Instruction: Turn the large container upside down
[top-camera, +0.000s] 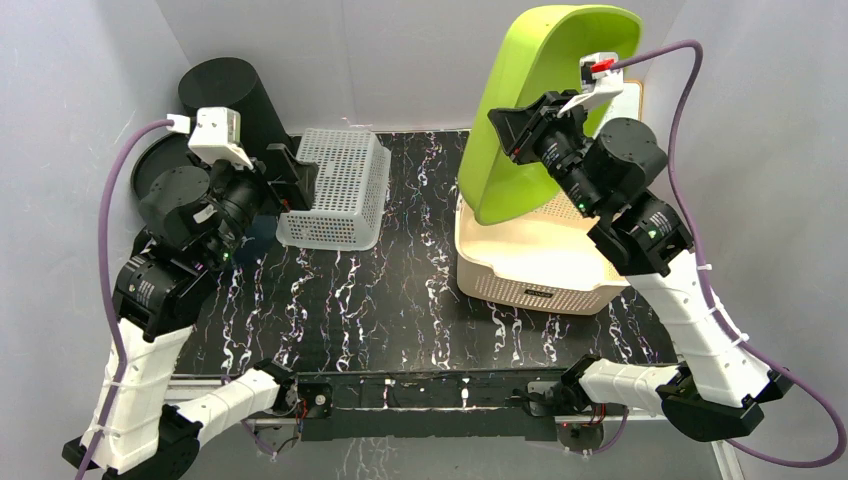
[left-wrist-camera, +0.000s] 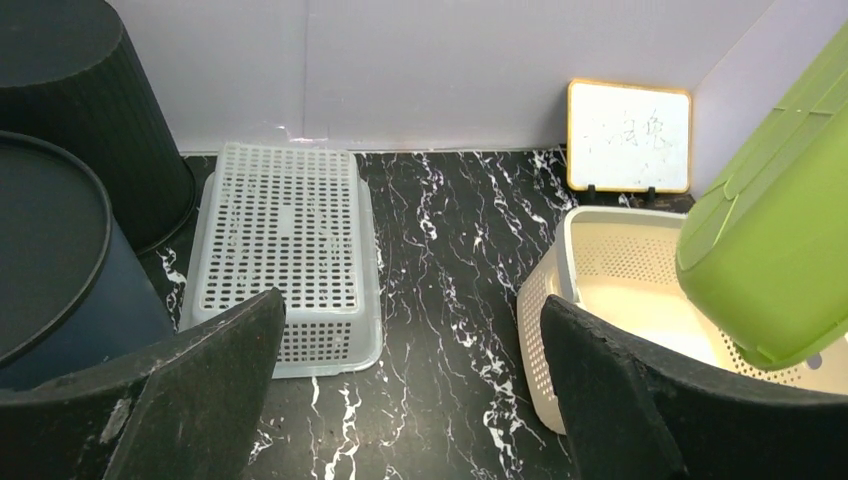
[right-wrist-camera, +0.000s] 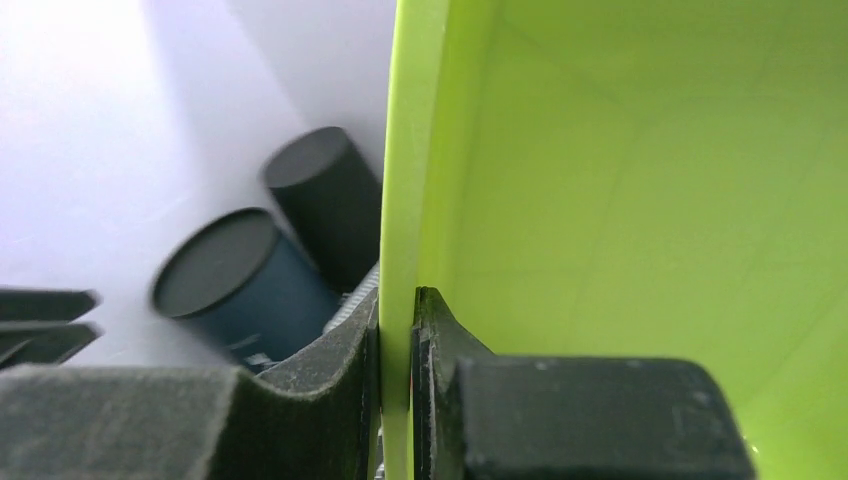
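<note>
The large container is a lime-green tub (top-camera: 520, 110), lifted on the right and tipped up on its side, opening facing right. Its lower end hangs over the cream perforated basket (top-camera: 530, 270). My right gripper (top-camera: 515, 130) is shut on the tub's rim; in the right wrist view the thin green wall (right-wrist-camera: 650, 180) is pinched between the two black fingers of the right gripper (right-wrist-camera: 397, 310). The left wrist view shows the tub (left-wrist-camera: 780, 250) at the far right. My left gripper (left-wrist-camera: 412, 310) is open and empty, hovering near the grey basket (top-camera: 335, 185).
The grey perforated basket (left-wrist-camera: 285, 230) lies upside down at back left. A black ribbed bin (top-camera: 225, 90) and a dark blue cylinder (left-wrist-camera: 50, 250) stand in the left corner. A small whiteboard (left-wrist-camera: 628, 135) leans on the back wall. White walls enclose the table.
</note>
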